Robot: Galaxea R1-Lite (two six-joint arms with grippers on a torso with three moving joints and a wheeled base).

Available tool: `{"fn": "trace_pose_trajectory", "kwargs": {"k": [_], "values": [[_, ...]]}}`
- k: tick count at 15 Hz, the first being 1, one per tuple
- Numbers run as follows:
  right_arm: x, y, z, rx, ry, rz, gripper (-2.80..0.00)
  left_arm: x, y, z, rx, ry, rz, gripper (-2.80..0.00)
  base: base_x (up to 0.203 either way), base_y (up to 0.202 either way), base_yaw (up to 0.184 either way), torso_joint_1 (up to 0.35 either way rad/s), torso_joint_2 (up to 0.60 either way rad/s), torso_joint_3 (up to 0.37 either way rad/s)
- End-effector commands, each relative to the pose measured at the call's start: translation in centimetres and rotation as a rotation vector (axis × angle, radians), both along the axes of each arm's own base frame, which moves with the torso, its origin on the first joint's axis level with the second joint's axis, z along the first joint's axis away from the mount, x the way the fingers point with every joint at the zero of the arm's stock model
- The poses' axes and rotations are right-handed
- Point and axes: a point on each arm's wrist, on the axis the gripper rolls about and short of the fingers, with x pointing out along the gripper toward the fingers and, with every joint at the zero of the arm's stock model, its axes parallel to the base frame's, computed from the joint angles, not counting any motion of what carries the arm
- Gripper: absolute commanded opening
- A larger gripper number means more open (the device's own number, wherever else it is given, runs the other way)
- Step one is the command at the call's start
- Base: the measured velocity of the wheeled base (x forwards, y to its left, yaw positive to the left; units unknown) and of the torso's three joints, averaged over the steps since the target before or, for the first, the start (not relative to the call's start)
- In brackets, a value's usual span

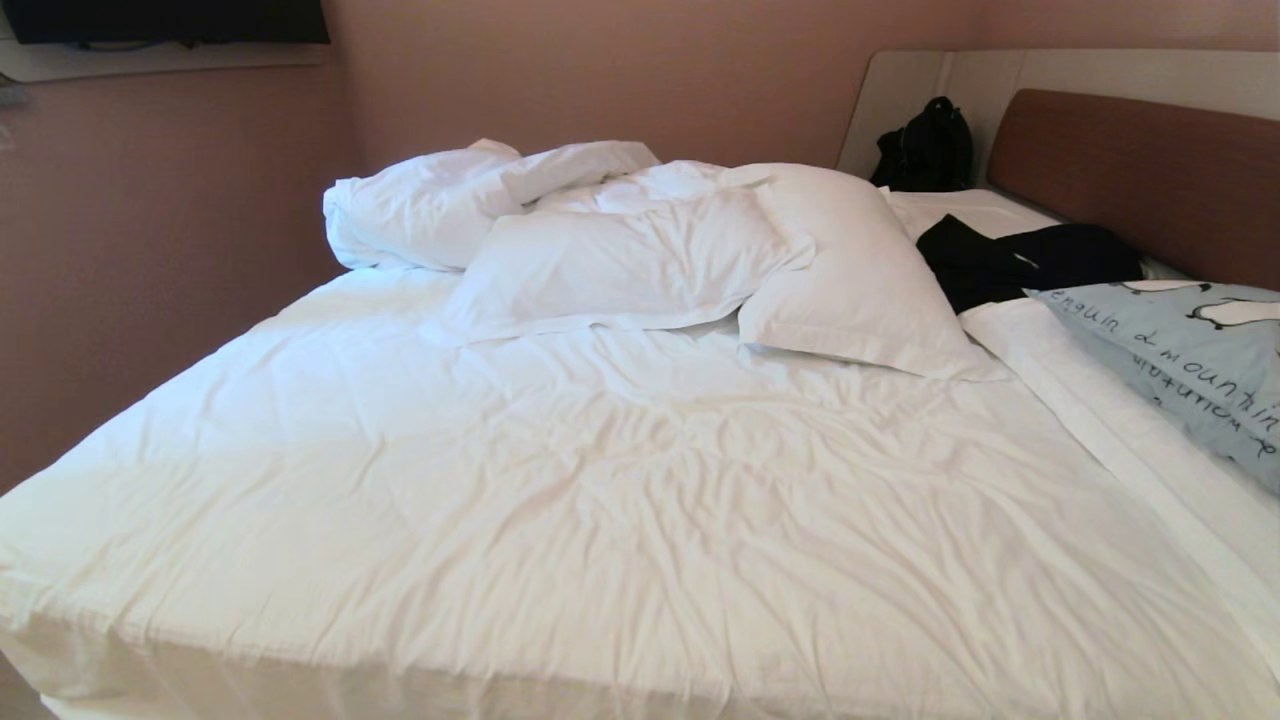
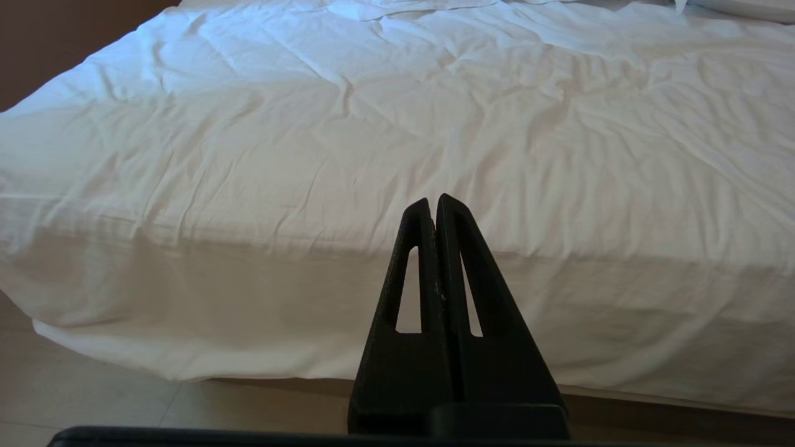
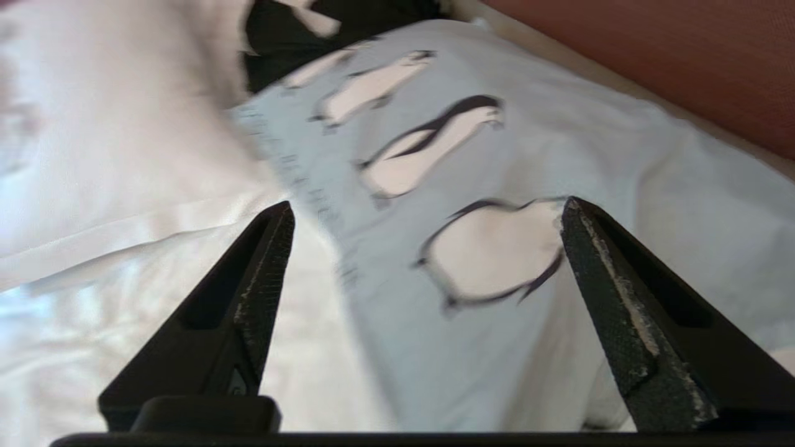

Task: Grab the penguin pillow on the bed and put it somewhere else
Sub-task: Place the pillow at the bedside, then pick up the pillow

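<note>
The penguin pillow, light blue with black-and-white penguins and dark lettering, lies at the right edge of the bed, below the brown headboard. In the right wrist view my right gripper stands open just above the penguin pillow, its fingers spread wide on either side of a printed penguin, with nothing between them. My left gripper is shut and empty, parked low off the foot of the bed. Neither arm shows in the head view.
Two plain white pillows and a bunched duvet lie at the far side of the bed. Dark clothing lies next to the penguin pillow, a black bag sits in the corner. Tiled floor runs below the bed's edge.
</note>
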Motion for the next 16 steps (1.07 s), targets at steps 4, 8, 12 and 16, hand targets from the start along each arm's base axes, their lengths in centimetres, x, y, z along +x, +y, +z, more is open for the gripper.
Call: {"fn": "trace_pose_trajectory", "kwargs": {"k": [4, 8, 12, 16], "values": [[-5.0, 8.2, 2.0, 0.011, -0.021, 0.161, -2.80, 0.0, 0.0, 0.0, 0.000, 0.001, 0.000, -2.80, 0.000, 0.000, 0.000, 0.000, 0.00, 0.000], [-7.5, 13.6, 1.0, 0.222, 0.055, 0.267, -2.80, 0.0, 0.0, 0.0, -0.001, 0.001, 0.000, -2.80, 0.000, 0.000, 0.000, 0.000, 0.00, 0.000], [-8.6, 15.8, -1.0, 0.443, 0.175, 0.281, -2.80, 0.0, 0.0, 0.0, 0.000, 0.001, 0.000, -2.80, 0.000, 0.000, 0.000, 0.000, 0.00, 0.000], [-9.3, 17.0, -3.0, 0.664, 0.313, 0.295, -2.80, 0.0, 0.0, 0.0, -0.001, 0.001, 0.000, -2.80, 0.000, 0.000, 0.000, 0.000, 0.00, 0.000]]}}
